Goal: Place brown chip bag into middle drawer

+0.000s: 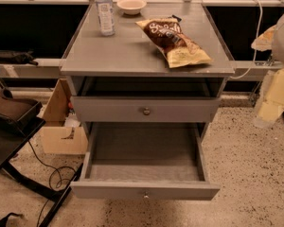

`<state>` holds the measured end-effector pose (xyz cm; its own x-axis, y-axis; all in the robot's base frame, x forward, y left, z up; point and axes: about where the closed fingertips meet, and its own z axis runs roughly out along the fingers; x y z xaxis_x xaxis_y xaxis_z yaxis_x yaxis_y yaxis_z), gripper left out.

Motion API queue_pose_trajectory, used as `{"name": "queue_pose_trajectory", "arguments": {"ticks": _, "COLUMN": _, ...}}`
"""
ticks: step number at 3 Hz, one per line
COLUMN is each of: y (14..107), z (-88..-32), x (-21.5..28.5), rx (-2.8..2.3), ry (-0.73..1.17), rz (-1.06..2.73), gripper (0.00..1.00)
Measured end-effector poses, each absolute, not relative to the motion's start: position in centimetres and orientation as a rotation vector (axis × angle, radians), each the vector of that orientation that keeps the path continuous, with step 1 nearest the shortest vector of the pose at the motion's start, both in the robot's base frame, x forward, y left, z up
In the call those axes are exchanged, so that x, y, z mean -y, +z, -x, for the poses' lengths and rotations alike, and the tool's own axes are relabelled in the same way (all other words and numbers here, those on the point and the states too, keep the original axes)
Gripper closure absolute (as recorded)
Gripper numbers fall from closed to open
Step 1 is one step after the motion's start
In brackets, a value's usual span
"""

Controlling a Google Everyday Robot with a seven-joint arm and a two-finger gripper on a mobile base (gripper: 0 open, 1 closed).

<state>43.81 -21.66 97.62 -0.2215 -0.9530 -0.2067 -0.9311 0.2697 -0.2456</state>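
We see a flat grey surface (128,56) above a speckled stone floor (246,174). On the surface lie the crinkly brown chip bag (174,40), a clear bottle (105,11) and a round bowl (131,5). The boxy middle drawer (144,190) stands pulled open. The gripper (272,103) hangs at the right edge; we cannot tell its state.

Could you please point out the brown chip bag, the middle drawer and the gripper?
brown chip bag (173,41), camera view, its brown middle.
middle drawer (180,190), camera view, front panel of the open drawer.
gripper: not in view.
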Motion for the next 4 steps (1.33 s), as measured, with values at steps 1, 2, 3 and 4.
{"name": "queue_pose_trajectory", "arguments": {"ticks": 1, "y": 97.6, "z": -43.8, "x": 21.7, "rx": -2.232, "ry": -0.098, "rz": 1.725, "gripper": 0.0}}
{"name": "queue_pose_trajectory", "arguments": {"ticks": 2, "y": 98.5, "z": -49.1, "x": 22.9, "rx": -2.163, "ry": -0.052, "rz": 1.601, "gripper": 0.0}}
{"name": "queue_pose_trajectory", "arguments": {"ticks": 3, "y": 98.9, "z": -55.5, "x": 21.9, "rx": -2.188, "ry": 0.073, "rz": 1.459, "gripper": 0.0}}
{"name": "queue_pose_trajectory", "arguments": {"ticks": 4, "y": 99.3, "z": -61.8, "x": 19.8, "rx": -2.285, "ry": 0.125, "rz": 1.307, "gripper": 0.0}}
